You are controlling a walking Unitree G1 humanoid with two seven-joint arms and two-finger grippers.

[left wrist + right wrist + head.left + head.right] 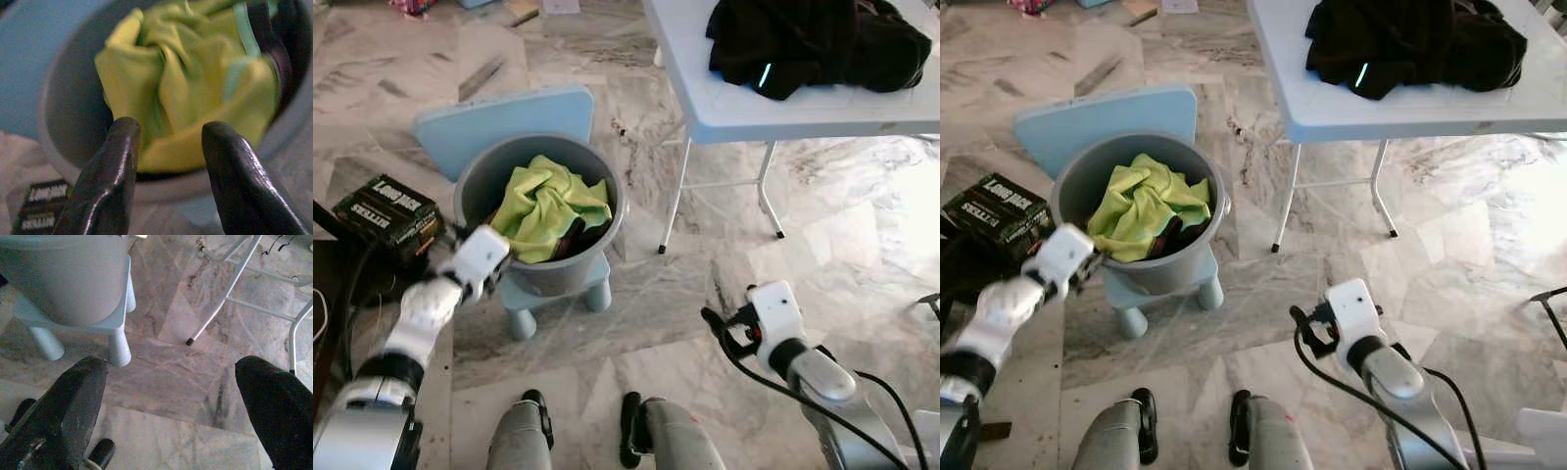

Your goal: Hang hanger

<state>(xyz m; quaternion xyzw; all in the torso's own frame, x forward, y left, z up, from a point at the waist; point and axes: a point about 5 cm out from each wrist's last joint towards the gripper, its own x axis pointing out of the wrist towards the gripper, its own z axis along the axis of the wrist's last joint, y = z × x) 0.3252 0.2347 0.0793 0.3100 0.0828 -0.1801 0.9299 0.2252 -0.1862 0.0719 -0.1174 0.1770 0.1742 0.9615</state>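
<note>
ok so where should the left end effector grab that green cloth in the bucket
Best guess: pinch the raised fold at the top of the crumpled green cloth, coming down from above over the near rim of the grey bucket. The cloth is heaped up and the bucket walls block any sideways approach. The left end effector is open at the near rim, so it is well placed for this.

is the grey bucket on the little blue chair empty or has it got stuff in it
Not empty. The grey bucket holds a crumpled yellow-green cloth piled near its rim, with something dark beside it. The open left gripper points at the cloth.
</note>
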